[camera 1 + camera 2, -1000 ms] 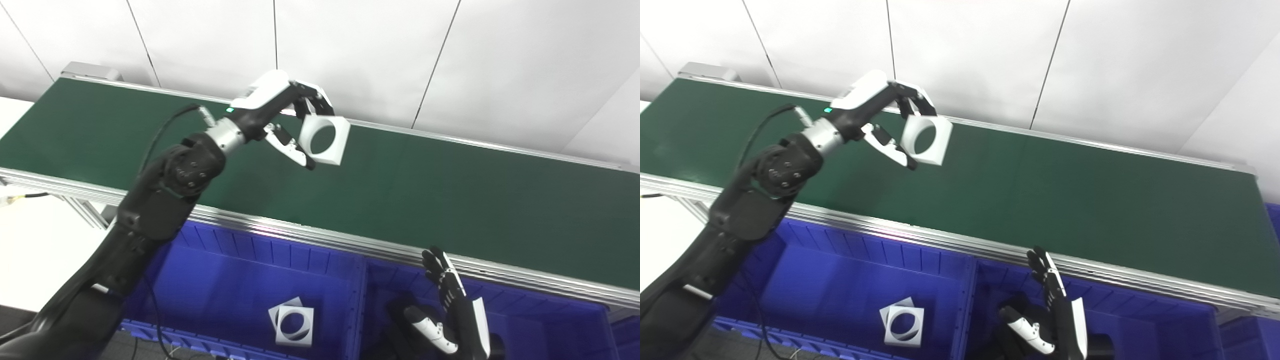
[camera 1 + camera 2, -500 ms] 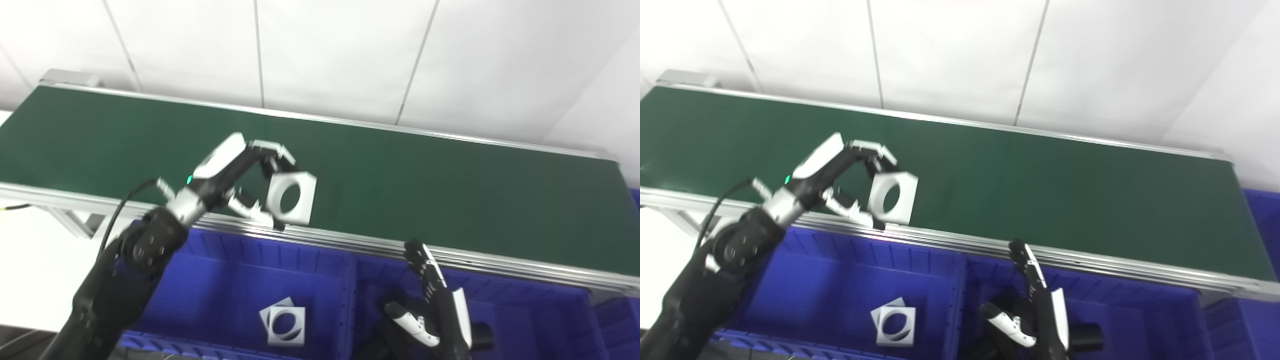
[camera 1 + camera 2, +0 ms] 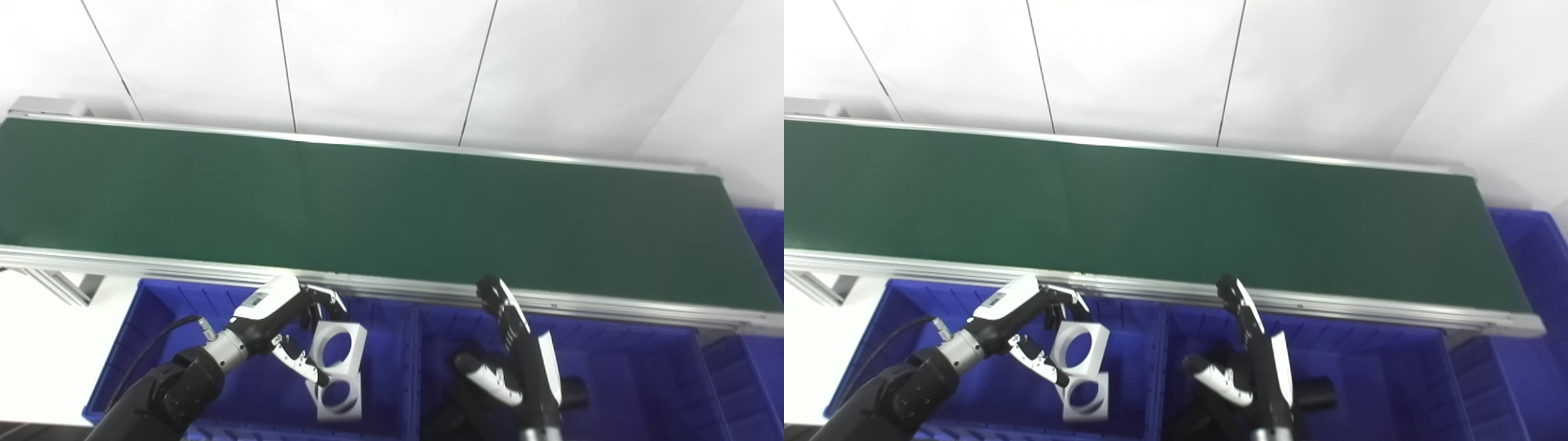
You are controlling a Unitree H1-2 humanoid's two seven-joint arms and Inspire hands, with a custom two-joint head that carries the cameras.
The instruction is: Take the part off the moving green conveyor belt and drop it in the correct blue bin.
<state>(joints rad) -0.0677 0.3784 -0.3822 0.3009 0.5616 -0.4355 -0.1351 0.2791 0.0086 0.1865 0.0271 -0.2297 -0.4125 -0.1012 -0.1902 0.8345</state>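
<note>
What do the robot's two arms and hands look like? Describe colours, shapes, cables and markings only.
Left hand: white back shell, black fingers with white panels, silver wrist collar, black rounded forearm, thin black cable. Right hand: black fingers, white side panel and white thumb.

No writing, brand, number or sign could be read anywhere in either view. The back of the left hand (image 3: 278, 312) carried a small dark patch that might have been a label, but it was far too small and blurred to make out. The green conveyor belt (image 3: 392, 208), the blue bins (image 3: 392, 324) and the white wall panels (image 3: 380, 61) bore no lettering that I could see.
</note>
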